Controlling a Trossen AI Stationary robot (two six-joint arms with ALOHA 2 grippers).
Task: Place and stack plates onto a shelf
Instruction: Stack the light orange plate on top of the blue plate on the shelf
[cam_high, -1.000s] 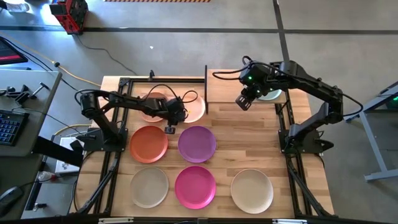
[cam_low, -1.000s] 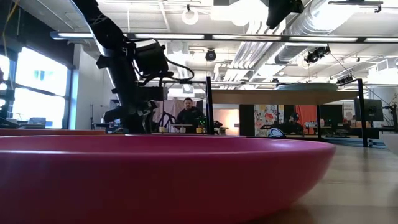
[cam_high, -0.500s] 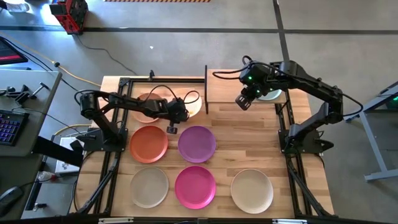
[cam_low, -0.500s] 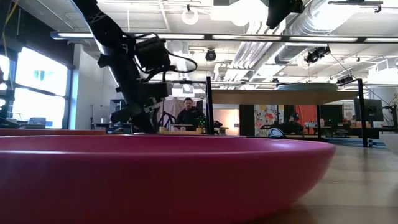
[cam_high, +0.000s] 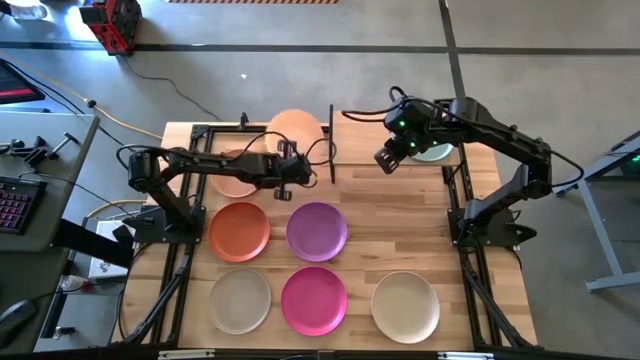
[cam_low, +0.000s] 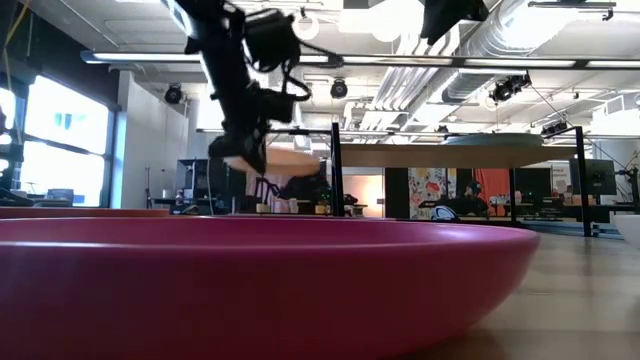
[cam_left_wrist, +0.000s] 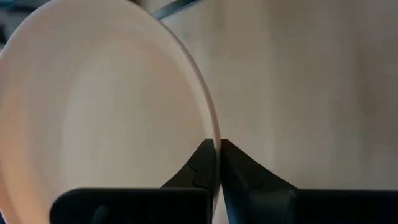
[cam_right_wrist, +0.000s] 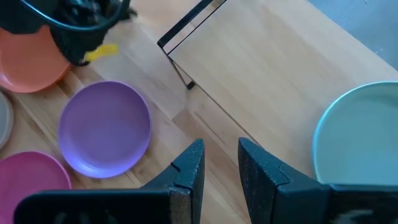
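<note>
My left gripper (cam_high: 288, 172) is shut on the cream plate (cam_high: 295, 128), held in the air by the shelf's left end; the plate fills about the left half of the left wrist view (cam_left_wrist: 106, 99). The peach-pink plate (cam_high: 232, 180) lies flat under the left arm. My right gripper (cam_high: 384, 160) hovers open over the shelf (cam_high: 365, 135), its fingers (cam_right_wrist: 186, 168) holding nothing. The pale teal plate (cam_high: 433, 153) lies flat on the shelf's right part. Orange (cam_high: 238, 230), purple (cam_high: 317, 230), beige (cam_high: 240, 300), magenta (cam_high: 313, 300) and off-white (cam_high: 405, 305) plates lie flat on the tabletop. My left gripper pinches the cream plate's rim (cam_left_wrist: 213, 132) between its two fingers, at the edge that faces the table's near side. The plate is lifted clear of the table and tilted, and it reaches away from the fingers toward the far edge.
A black post (cam_high: 331, 140) stands at the shelf's left end, close to the raised plate. Black frame rails run along both table sides (cam_high: 180, 270). In the low view the magenta plate (cam_low: 260, 285) fills the foreground. Bare planks lie between the purple plate and the right arm's base.
My left gripper has risen and moved toward the far edge and the shelf. It carried the cream plate from lying flat on the table beside the peach-pink plate to lifted clear and tilted. The right gripper has barely shifted.
</note>
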